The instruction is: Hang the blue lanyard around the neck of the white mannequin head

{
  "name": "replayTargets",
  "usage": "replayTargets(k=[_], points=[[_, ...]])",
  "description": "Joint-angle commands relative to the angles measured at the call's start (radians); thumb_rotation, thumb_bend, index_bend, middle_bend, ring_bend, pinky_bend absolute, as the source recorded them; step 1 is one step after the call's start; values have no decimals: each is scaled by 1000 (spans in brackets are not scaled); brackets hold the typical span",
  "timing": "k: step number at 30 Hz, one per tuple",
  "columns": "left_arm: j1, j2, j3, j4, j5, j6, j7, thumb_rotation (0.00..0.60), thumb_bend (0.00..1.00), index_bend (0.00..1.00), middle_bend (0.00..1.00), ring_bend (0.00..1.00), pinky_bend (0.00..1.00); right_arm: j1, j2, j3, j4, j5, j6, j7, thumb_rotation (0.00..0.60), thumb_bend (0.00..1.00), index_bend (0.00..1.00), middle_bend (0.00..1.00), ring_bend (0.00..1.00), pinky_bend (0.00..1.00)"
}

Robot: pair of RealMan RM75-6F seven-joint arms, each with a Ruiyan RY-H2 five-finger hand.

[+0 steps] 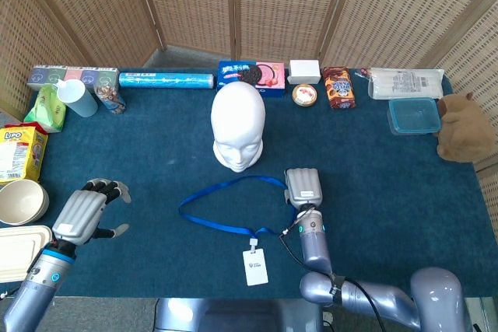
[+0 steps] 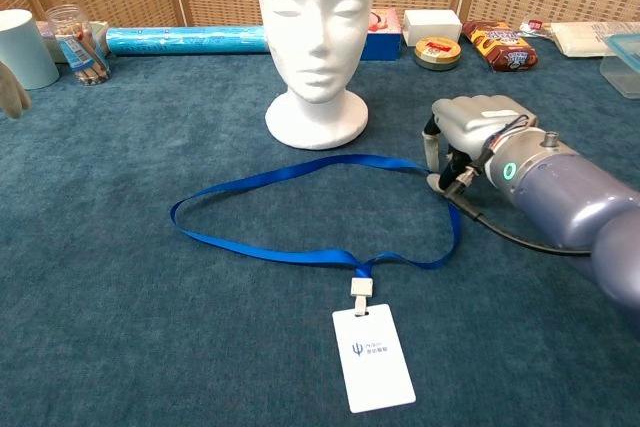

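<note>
The white mannequin head (image 1: 238, 126) stands upright mid-table, also seen close in the chest view (image 2: 316, 27). The blue lanyard (image 1: 226, 189) lies flat in a loop in front of it, its white badge (image 1: 254, 266) nearest me. In the chest view the lanyard (image 2: 300, 175) bends under my right hand (image 2: 475, 137). My right hand (image 1: 303, 188) hovers at the loop's right bend with fingers curled down and fingertips (image 2: 437, 182) at the strap; whether they pinch it is unclear. My left hand (image 1: 84, 214) hangs at the far left with fingers apart, holding nothing.
Along the back stand a blue foil roll (image 1: 166, 80), a cookie box (image 1: 250, 74), a white box (image 1: 304, 71), a small tin (image 1: 304, 95), a snack bag (image 1: 339, 87) and a blue-lidded container (image 1: 413, 116). A cup (image 1: 78, 98), a bowl (image 1: 19, 201) and a yellow box (image 1: 19, 153) sit left.
</note>
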Motion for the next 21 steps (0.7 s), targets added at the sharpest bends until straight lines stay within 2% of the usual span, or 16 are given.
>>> replayTargets(k=[1,8,14,17,19,21], points=[[2,1,1,2,0,1,-2,597,176,423,333,282,197,2,-2,0,0,2,1,-3,562,441,530,948,1000,1000],[-3,9,3,9,-13,-16,-14,596,176,423,333,281,206,5,0,-1,-3,10,5,-10,573,462,565,949,1000,1000],[-25,-4,-15,25,-47,-36,14,596,176,423,345,287,214,-2,11,-5,-28,12,11,-6,579,473,579,950,1000,1000],[-54,-27,-36,41,-81,-56,69,589,177,423,395,338,289,-4,16,-8,-45,10,12,-1,584,473,583,951,1000,1000],[-80,-56,-55,54,-112,-64,134,582,177,423,457,406,367,-5,19,-11,-57,4,15,2,586,474,584,951,1000,1000],[-108,-90,-74,63,-152,-75,196,571,176,423,558,520,467,-5,22,-12,-69,-1,16,6,591,475,586,951,1000,1000]])
